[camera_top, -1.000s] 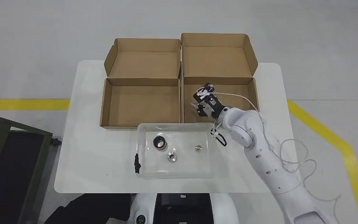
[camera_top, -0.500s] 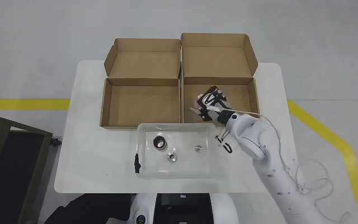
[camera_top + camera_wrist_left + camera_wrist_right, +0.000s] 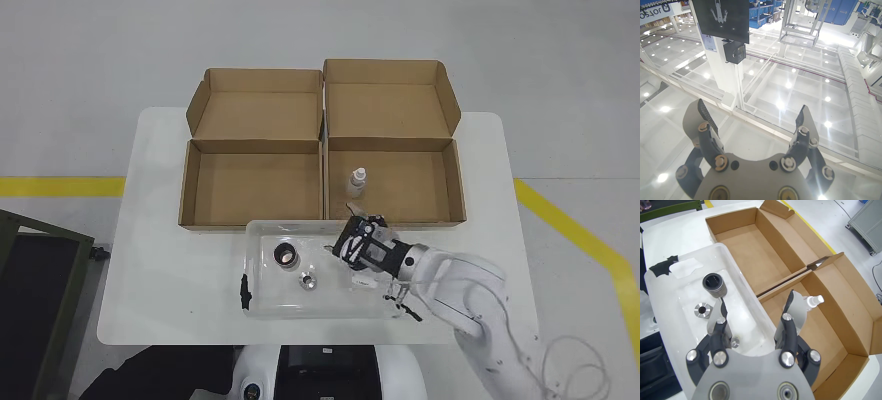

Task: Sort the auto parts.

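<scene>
While hanging over the far rim of the clear rectangular plastic tub (image 3: 262, 302), toward its right end, grips nothing: right gripper (image 3: 756, 297), jaws spread wide.

Inside the tub, to the left: dark cylindrical metal sleeve (image 3: 714, 285), with a slotted silver metal collet (image 3: 702, 309) on its near side. Close by the gripper, on the tub floor, a small silver nut (image 3: 735, 342). On the tub's left rim, torn black tape (image 3: 243, 292).

Just beyond the tub, side by side with flaps up: left open brown cardboard box (image 3: 250, 188) and right open brown cardboard box (image 3: 420, 190), the latter with a small white spray bottle (image 3: 357, 181) on its floor near its left wall.

All resting on a white round-cornered table (image 3: 160, 260). Around it, smooth grey floor (image 3: 100, 60) crossed by a yellow line (image 3: 60, 186).

Elsewhere, left gripper (image 3: 752, 104) turned up toward a bright gridded ceiling (image 3: 791, 75) with round lamps, a white pillar (image 3: 723, 79) and a dark hanging screen (image 3: 721, 17); jaws wide apart, holding nothing.
</scene>
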### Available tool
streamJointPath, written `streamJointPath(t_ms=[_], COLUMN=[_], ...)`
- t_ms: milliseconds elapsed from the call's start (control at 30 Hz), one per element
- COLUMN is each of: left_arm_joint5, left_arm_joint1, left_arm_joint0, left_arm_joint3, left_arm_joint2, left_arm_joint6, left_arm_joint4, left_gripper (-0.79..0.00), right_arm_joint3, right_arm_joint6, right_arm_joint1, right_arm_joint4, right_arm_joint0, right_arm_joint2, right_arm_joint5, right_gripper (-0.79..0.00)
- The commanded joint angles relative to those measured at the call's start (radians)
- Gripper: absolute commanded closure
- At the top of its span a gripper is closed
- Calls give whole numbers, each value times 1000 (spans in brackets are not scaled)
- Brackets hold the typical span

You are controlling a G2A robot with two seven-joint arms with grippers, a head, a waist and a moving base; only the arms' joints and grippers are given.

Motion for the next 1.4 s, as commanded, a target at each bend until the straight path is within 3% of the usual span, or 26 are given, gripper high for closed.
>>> streamJointPath(t_ms=[0, 267, 433, 867, 1367], left_arm_joint5=[0, 0, 0, 0, 0], left_arm_joint1=[0, 0, 0, 0, 0], left_arm_joint0=[0, 0, 0, 0, 0], left_arm_joint3=[0, 0, 0, 0, 0], left_arm_joint2=[0, 0, 0, 0, 0], left_arm_joint6=[0, 0, 0, 0, 0], left_arm_joint4=[0, 0, 0, 0, 0], left_gripper=[-785, -785, -785, -785, -785], right_arm_joint3=[-13, -34, -21, 60, 111], right_arm_joint6=[6, 26, 41, 120, 188], right_arm_joint1=[4, 17, 20, 17, 11], right_arm_joint4=[-10, -66, -77, -74, -61], right_arm_joint0=[-23, -106, -123, -80, -36], right_arm_joint2=[1, -1, -7, -41, -86], right_arm_joint5=[-14, -24, -17, 42, 80], right_gripper=[-659, -656, -591, -576, -449])
